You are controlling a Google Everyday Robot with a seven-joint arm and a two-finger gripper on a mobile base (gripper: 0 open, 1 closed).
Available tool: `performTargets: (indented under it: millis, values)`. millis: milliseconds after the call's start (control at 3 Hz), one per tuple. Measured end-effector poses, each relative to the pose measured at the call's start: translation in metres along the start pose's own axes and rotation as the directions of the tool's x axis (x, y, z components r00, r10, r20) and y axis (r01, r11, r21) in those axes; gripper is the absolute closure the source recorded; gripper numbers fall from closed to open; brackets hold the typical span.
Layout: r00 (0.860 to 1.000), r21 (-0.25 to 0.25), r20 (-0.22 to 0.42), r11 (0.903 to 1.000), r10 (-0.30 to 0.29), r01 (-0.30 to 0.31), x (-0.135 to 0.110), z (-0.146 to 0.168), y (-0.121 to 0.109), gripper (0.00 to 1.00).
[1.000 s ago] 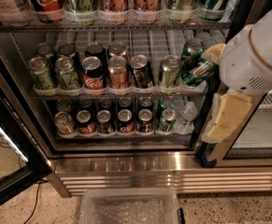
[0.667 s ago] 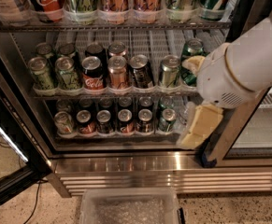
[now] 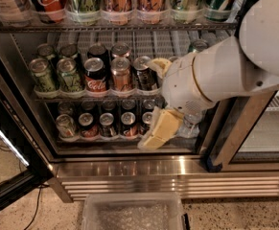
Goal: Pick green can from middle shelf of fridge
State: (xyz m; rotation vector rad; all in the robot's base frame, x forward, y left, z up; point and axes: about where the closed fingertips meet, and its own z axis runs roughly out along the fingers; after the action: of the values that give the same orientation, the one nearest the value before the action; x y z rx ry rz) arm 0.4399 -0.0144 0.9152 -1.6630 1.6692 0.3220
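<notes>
The fridge (image 3: 129,169) stands open. On its middle shelf (image 3: 81,98) two pale olive-green cans (image 3: 41,75) stand at the front left, with more behind them. My gripper (image 3: 149,104) reaches in from the right on a white arm, at the right end of this shelf. One yellowish finger (image 3: 158,65) shows beside a dark can (image 3: 143,73). The other finger (image 3: 159,128) hangs well below it, over the lower rack, so the jaws stand apart with nothing seen between them. The wrist hides the cans at the shelf's right end.
A red Coca-Cola can (image 3: 96,78) and a copper can (image 3: 121,73) stand mid-shelf. Large cans (image 3: 115,1) fill the rack above and dark cans (image 3: 100,123) the rack below. A clear plastic bin (image 3: 134,214) lies on the floor. The door (image 3: 5,143) hangs open at the left.
My arm has swung left and deeper into the fridge. It now covers the pale green can at the right end of the middle shelf, which showed before.
</notes>
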Motion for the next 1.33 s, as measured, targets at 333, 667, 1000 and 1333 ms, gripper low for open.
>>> performTargets:
  millis: [333, 667, 1000, 1333]
  values:
    - [0.995, -0.032, 0.059, 0.9966, -0.074, 0.076, -0.038, 0.027, 0.007, 0.00]
    - [0.992, -0.091, 0.051, 0.9886, -0.116, 0.120, -0.063, 0.055, 0.017, 0.00]
    - [0.992, -0.092, 0.042, 0.9877, -0.123, 0.126, -0.066, 0.059, 0.020, 0.00]
    - [0.990, -0.083, 0.023, 0.9867, -0.138, 0.140, -0.071, 0.088, 0.033, 0.00]
